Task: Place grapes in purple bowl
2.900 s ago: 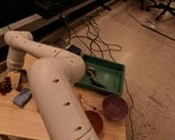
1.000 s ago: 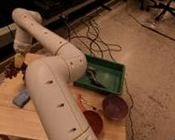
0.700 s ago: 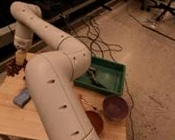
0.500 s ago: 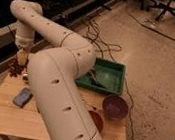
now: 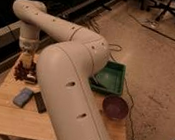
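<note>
Far left: the gripper [image 5: 27, 63] hangs straight down from the wrist over the left end of the wooden table [image 5: 2, 115]. We take its fingers to be closed together, and the grapes [image 5: 19, 71], a dark reddish cluster, bunch directly around and under its tip, so we judge them clamped there. A vertical approach suits a lumpy bunch that offers no handle. The cluster is well clear of the wood.

Left of centre: a blue object [image 5: 23, 97] and a black object [image 5: 39, 102] lie side by side well back from the front edge, apart from the grapes; what they are is hard to make out.

Centre: the arm [image 5: 73, 82] sweeps up from the bottom edge and hides much of the tabletop behind it.

Right of centre: a green tray [image 5: 111, 77], partly covered by the arm, with its contents unclear.

Right: the purple bowl [image 5: 115, 107] stands in front of the tray, near the table's right end and well apart from the grapes, and looks empty.
</note>
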